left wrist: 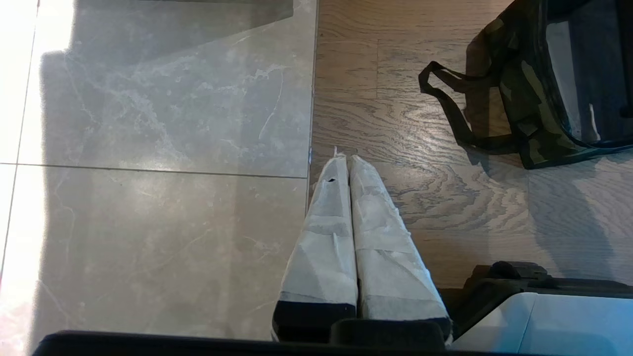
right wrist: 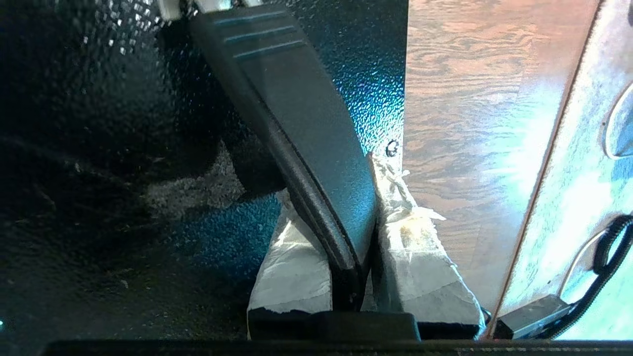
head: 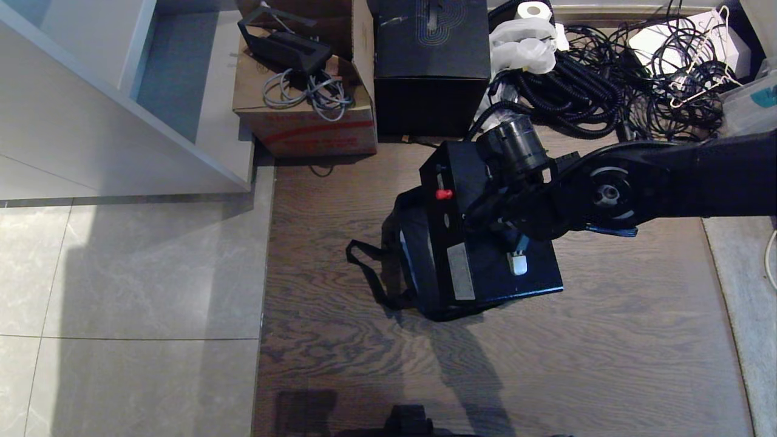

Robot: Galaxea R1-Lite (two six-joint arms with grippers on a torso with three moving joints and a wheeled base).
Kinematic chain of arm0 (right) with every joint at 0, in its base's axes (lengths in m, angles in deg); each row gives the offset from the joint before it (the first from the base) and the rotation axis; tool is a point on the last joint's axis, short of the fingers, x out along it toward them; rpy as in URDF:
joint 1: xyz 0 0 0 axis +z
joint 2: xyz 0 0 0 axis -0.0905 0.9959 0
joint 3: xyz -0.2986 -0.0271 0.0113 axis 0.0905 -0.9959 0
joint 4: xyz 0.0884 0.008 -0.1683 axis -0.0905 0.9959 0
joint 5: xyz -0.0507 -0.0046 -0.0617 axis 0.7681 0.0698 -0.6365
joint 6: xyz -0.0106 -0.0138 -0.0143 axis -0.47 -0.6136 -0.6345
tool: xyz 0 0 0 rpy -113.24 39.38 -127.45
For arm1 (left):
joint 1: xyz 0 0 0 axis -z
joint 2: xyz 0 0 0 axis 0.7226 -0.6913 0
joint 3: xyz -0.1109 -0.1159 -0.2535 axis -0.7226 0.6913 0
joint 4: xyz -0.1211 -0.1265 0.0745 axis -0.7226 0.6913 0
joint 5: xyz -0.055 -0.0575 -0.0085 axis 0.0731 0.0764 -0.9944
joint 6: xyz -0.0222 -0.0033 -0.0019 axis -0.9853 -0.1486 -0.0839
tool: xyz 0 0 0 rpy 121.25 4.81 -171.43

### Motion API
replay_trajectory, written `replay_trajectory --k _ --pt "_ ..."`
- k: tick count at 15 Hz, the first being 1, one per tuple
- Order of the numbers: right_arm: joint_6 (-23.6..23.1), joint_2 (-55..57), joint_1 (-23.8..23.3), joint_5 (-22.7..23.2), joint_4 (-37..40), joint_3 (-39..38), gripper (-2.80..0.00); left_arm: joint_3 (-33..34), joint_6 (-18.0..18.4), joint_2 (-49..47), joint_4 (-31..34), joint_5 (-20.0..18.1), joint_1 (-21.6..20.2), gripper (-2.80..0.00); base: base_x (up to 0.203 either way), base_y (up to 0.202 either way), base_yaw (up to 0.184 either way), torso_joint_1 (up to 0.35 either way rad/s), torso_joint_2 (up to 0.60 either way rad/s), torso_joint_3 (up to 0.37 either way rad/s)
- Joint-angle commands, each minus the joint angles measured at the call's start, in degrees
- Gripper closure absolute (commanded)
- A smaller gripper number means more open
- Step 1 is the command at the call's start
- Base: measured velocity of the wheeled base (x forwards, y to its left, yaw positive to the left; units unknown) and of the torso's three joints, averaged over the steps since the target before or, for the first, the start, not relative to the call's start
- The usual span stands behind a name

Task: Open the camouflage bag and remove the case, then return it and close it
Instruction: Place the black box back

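While clamping handle, right claw

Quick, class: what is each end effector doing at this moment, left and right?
Left end effector: shut, holding nothing, above the floor.
Right end effector: shut on the case by its handle.
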State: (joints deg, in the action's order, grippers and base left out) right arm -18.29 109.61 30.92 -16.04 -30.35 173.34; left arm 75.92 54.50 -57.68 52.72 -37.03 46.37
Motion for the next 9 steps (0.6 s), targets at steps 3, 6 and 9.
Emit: replay_trajectory --k 3,6,9 --pt "2.44 4.13 0.02 -2.01 -0.34 1.31 0.0 0.0 -0.01 0.0 0.02 0.02 -0.01 0.0 0.0 0.0 0.0 0.0 0.0 0.0" --pt "5.06 6.01 0.01 -3.46 -0.44 2.07 0.0 0.0 -0.07 0.0 0.02 0.02 -0.01 0.0 0.0 0.0 0.0 0.0 0.0 0.0" --pt "4.62 5.24 0.01 -3.45 -0.51 0.2 0.0 0.0 -0.07 0.0 0.02 0.02 -0.01 0.0 0.0 0.0 0.0 0.0 0.0 0.0"
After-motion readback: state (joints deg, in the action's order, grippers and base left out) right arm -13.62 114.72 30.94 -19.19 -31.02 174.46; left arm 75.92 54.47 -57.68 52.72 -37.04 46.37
